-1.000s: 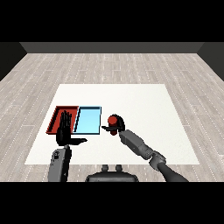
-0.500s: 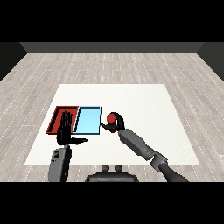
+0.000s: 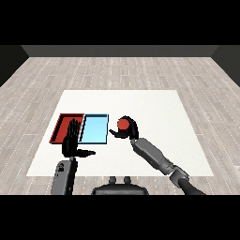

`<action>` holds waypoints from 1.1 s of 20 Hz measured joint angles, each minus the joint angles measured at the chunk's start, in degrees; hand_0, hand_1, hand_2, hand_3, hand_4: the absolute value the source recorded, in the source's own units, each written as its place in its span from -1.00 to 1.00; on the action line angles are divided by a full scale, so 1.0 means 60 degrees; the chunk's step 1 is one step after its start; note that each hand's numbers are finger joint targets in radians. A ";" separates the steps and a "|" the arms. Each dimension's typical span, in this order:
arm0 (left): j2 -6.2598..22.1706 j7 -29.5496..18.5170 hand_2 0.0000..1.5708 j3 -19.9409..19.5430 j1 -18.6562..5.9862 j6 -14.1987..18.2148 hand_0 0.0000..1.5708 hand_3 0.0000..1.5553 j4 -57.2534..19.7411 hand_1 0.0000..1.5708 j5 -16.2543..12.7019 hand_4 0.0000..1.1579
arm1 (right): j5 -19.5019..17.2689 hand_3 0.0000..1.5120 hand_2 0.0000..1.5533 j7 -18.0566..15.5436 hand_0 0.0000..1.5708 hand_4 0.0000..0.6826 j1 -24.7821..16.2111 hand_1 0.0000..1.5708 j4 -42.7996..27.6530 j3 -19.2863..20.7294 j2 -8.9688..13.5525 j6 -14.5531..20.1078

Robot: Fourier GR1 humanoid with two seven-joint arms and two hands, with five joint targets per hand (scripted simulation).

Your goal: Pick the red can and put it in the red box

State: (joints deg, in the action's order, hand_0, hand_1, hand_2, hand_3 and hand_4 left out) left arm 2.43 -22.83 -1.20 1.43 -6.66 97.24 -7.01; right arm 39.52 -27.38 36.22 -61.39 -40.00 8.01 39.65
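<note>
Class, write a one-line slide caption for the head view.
Right hand holds the red can beside the light blue tray.

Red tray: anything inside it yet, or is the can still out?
The bare part of the red tray shows nothing inside. The open left hand covers its near right part, so that stays unseen. The red can is in the right hand, right of the light blue tray.

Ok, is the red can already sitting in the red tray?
No, the red can is held in the right hand to the right of the light blue tray, not in the red tray.
</note>
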 measured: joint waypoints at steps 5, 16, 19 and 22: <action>-0.0270 0.0867 -1.00 0.1030 -0.0279 0.0459 -1.00 -1.00 0.0318 -1.00 0.0419 -1.00 | -0.0547 0.84 0.83 0.0222 0.86 0.86 -0.0435 0.86 -0.1772 0.0055 0.0604 0.0308; -0.0371 0.1812 -1.00 0.2561 -0.0977 0.1744 -1.00 -1.00 0.0117 -1.00 0.1115 -1.00 | -0.1847 0.84 0.82 0.0903 0.81 0.84 -0.0939 0.81 -0.2917 0.1253 0.0793 -0.0434; -0.0387 0.1877 -1.00 0.2880 -0.1624 0.2232 -1.00 -1.00 -0.0643 -1.00 0.1081 -1.00 | -0.2228 0.85 0.84 0.1031 0.83 0.85 -0.1209 0.83 -0.3395 0.1364 0.0779 -0.0515; -0.0395 0.2123 -1.00 0.2941 -0.1827 0.2269 -1.00 -1.00 -0.0840 -1.00 0.1053 -1.00 | -0.2599 0.84 0.84 0.1046 0.83 0.81 -0.1370 0.83 -0.3521 0.1626 0.0538 -0.0835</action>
State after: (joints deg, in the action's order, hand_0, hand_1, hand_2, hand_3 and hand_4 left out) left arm 0.06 -10.10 16.45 -9.54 6.95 92.20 -0.69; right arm 23.93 -21.10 28.00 -82.51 -30.24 11.24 34.64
